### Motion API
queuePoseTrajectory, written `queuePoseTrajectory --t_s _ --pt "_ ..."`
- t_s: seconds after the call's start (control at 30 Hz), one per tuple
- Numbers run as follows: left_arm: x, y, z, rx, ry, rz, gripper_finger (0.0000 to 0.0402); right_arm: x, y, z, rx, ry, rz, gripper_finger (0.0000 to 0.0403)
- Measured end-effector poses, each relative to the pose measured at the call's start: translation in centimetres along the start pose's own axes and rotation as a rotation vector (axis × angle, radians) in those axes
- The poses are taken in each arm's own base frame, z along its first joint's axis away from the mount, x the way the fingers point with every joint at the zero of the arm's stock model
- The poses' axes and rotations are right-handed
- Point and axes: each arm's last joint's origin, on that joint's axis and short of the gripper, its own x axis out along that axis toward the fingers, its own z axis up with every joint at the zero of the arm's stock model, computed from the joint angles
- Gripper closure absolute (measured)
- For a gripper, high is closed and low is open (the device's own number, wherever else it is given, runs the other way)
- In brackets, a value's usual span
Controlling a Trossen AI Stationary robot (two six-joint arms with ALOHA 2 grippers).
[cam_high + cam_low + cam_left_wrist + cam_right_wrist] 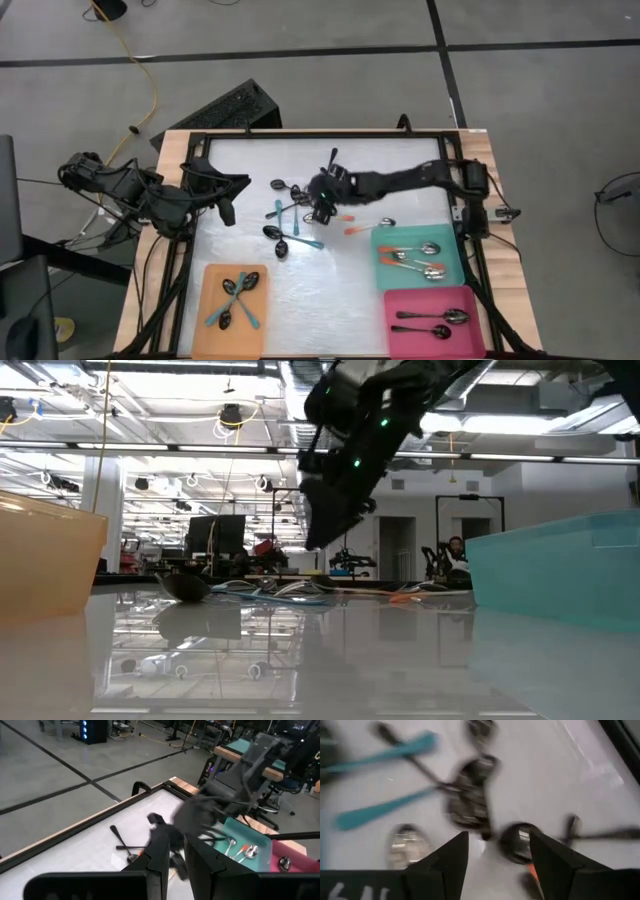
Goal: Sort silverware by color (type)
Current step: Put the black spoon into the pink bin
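From overhead I've got the right gripper (322, 205) out over the loose spoons (290, 215) mid-table. Its wrist camera gives me what the top view can't: fingers (445, 865) apart, nothing between them, dark bowls and teal handles just beyond. Left gripper (226, 211) waits by the left edge; I can't tell its state. Orange tray (205, 300) holds teal-handled spoons, teal tray (455, 270) orange-handled ones, pink tray (400, 340) plain metal ones.

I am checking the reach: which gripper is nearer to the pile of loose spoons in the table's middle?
Right. The right gripper hangs open directly over the spoon pile; the left gripper waits apart, near the table's left edge.
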Motion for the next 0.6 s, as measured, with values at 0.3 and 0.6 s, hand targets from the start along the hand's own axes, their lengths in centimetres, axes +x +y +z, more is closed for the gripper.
queuePoseTrajectory --t_s 0.3,0.6 --pt "0.0 0.1 -0.1 0.025 0.012 0.006 0.0359 1.5 -2.4 0.2 -0.141 0.138 0.046 0.0187" --pt "0.0 0.1 -0.1 0.024 0.011 0.007 0.0359 1.7 -1.2 -0.1 -0.301 0.132 0.081 0.0188"
